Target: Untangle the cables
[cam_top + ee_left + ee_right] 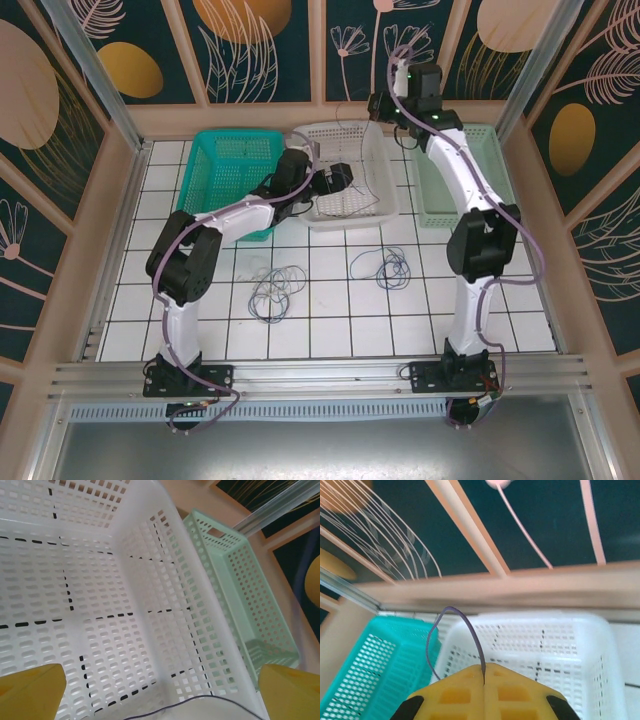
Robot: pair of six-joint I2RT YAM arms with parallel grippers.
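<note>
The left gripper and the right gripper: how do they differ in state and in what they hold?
The left gripper is wide open; the right gripper is shut. The left gripper holds nothing; the right gripper pinches a thin purple cable that loops out from its tips. The left gripper sits close above the white basket; the right gripper is farther above it. Both have yellow fingers.
</note>
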